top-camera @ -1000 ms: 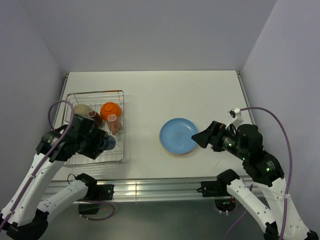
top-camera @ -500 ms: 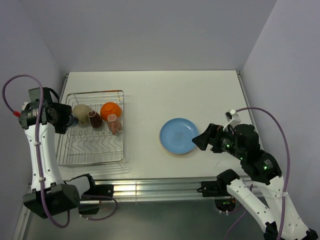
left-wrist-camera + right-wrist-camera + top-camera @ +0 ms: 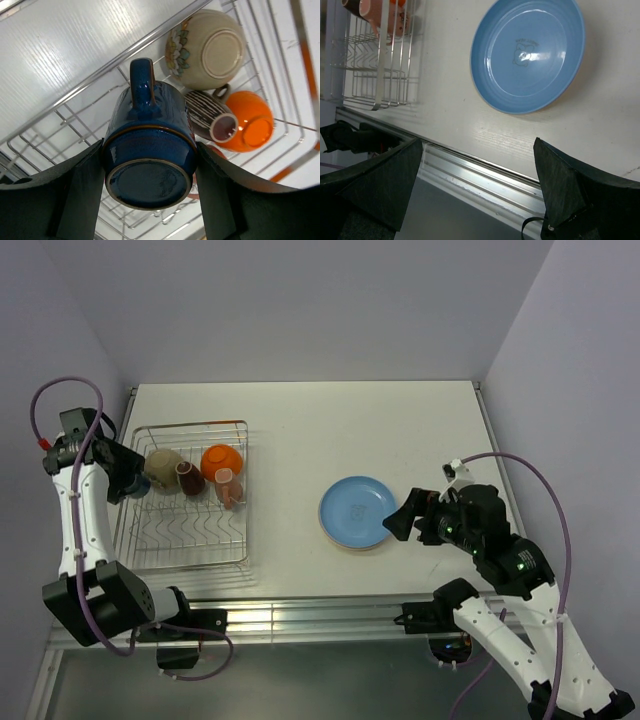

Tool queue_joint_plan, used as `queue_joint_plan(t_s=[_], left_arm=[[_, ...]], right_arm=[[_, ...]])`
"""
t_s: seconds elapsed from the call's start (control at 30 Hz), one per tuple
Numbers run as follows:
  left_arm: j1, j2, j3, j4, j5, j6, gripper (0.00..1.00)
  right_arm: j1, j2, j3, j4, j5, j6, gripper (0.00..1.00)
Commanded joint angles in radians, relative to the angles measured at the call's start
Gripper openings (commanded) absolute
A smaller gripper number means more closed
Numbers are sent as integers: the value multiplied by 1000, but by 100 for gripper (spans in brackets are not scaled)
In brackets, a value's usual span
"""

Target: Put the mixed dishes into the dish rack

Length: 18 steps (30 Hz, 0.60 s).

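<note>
Swinging away from the near part of the dish rack (image 3: 180,565), the left arm now reaches in from the rack's left side, while the right arm has hardly shifted. Nearest, the right gripper (image 3: 398,520) hovers just beside the blue plate (image 3: 357,512), jaws spread wide and holding nothing. The plate lies flat on the desk (image 3: 300,430), with a tan edge showing beneath it. Farther back on the left, the left gripper (image 3: 150,185) has its jaws clamped on the dark blue mug (image 3: 150,145), held base toward the camera over the rack's left rim. Beyond it, at the far end of the rack, sit an upturned cream bowl (image 3: 162,468), a dark brown mug (image 3: 190,480), an orange bowl (image 3: 222,460) and a pinkish mug (image 3: 230,490). The step in hand looks like placing the blue mug. Next it likely needs lowering onto free wire beside the cream bowl, without a knock, before release.
</note>
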<state>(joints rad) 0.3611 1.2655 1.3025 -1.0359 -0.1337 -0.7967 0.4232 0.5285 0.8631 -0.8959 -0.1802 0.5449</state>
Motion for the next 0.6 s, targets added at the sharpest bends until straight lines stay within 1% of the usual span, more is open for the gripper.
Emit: queue_joint_plan(t_s=[0.0, 0.23, 0.37, 0.57], left_arm=[[4, 23, -23, 79, -21, 100, 0], [4, 69, -39, 140, -107, 160, 0], [4, 116, -34, 160, -130, 186, 0], [3, 198, -35, 195, -95, 225, 0]], right_arm=[[3, 11, -13, 43, 10, -20, 100], [3, 21, -3, 51, 5, -26, 100], [3, 33, -6, 58, -5, -26, 100], [5, 41, -15, 68, -1, -22, 100]])
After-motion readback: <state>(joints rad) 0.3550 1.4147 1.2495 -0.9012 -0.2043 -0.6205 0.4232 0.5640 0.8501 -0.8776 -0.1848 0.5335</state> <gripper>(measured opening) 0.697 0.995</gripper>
